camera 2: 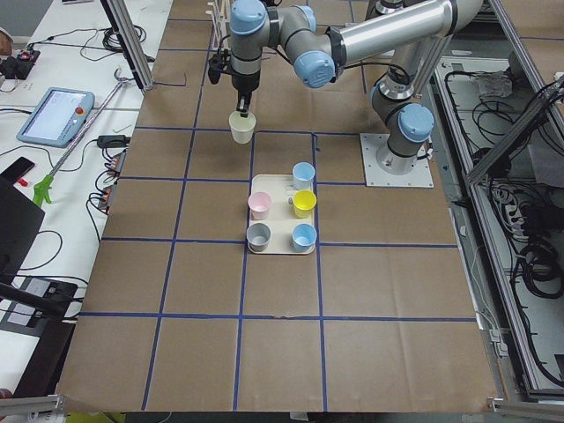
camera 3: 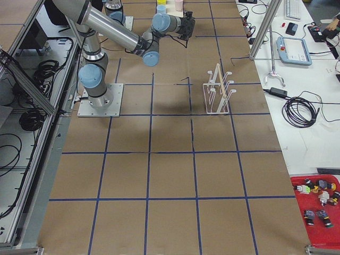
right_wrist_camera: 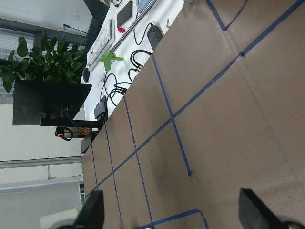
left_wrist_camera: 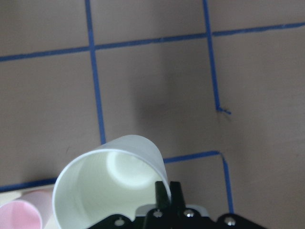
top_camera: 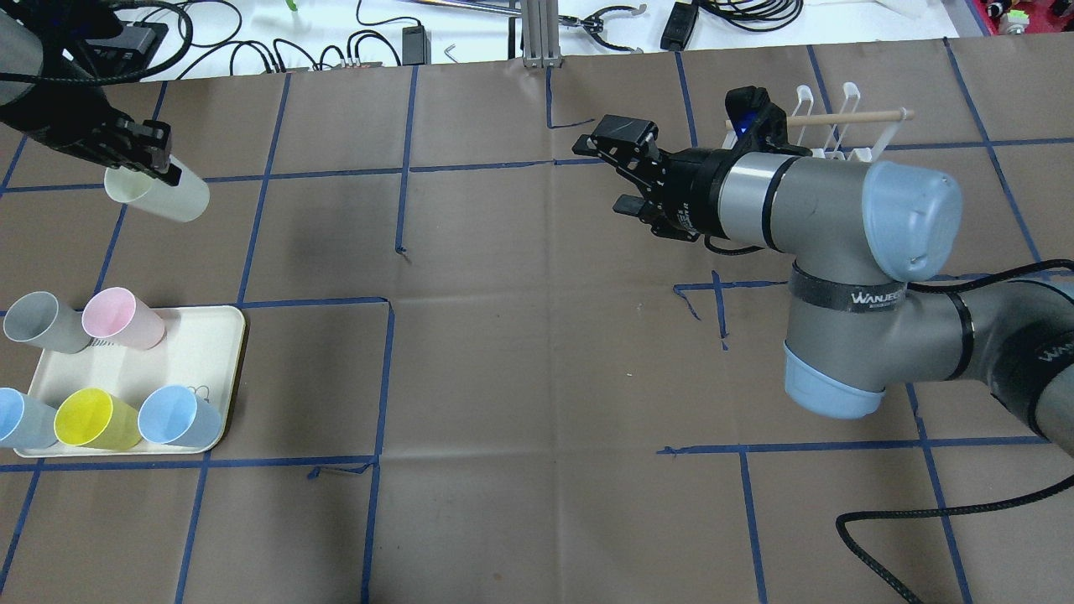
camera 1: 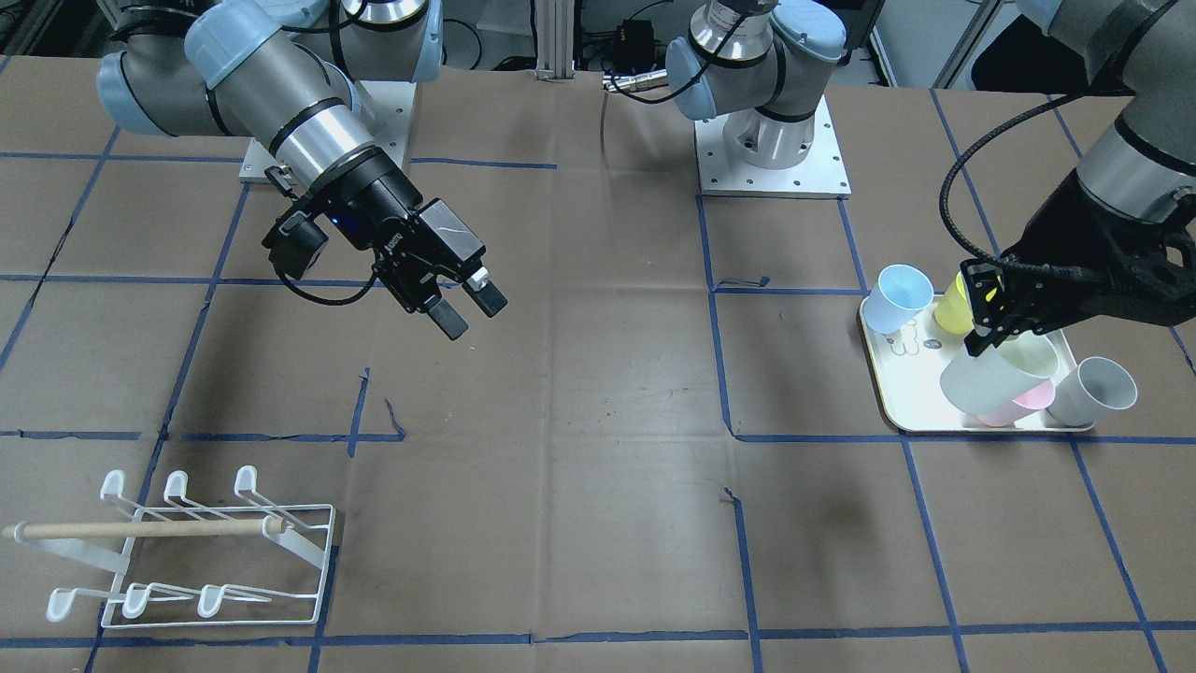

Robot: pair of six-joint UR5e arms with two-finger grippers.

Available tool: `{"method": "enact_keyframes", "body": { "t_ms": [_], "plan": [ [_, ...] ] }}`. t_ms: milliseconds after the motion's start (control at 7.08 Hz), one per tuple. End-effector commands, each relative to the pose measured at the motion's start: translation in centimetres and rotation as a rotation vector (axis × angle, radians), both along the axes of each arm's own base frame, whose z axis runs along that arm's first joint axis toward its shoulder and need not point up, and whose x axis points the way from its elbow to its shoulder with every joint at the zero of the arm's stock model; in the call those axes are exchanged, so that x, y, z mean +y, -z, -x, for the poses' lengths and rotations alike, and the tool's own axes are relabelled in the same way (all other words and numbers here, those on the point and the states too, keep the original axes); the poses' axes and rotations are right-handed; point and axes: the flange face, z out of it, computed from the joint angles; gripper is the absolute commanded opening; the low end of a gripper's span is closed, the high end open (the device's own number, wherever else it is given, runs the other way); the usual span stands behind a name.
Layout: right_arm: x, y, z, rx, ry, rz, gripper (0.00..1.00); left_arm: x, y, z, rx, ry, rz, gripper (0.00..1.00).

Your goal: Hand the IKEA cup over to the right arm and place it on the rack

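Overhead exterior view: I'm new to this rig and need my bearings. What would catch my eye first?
The pale green plastic cup stands out, pinched at its rim by the left gripper and held tilted in the air near the cream tray of five coloured cups. Opposite, the right gripper hangs open and empty over mid-table, and the white wire rack at the far right holds no cup.

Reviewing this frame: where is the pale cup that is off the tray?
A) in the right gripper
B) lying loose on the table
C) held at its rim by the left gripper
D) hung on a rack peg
C: the left gripper is clamped on the rim of the pale cup, while the right gripper is open and empty and the rack holds nothing.
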Motion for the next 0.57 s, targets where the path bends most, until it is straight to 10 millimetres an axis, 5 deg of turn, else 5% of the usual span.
{"method": "enact_keyframes", "body": {
  "t_ms": [0, 424],
  "plan": [
    [-0.2, 0.0, 0.4, -0.003, 0.010, 0.000, 1.00, -2.1, 1.1, 2.1, 0.148, 0.098, 0.271, 0.00],
    [-0.6, -1.2, 2.3, -0.048, 0.095, 0.010, 1.00, -0.6, 7.0, 7.7, 0.249, 0.274, 0.581, 0.00]
  ]
}}
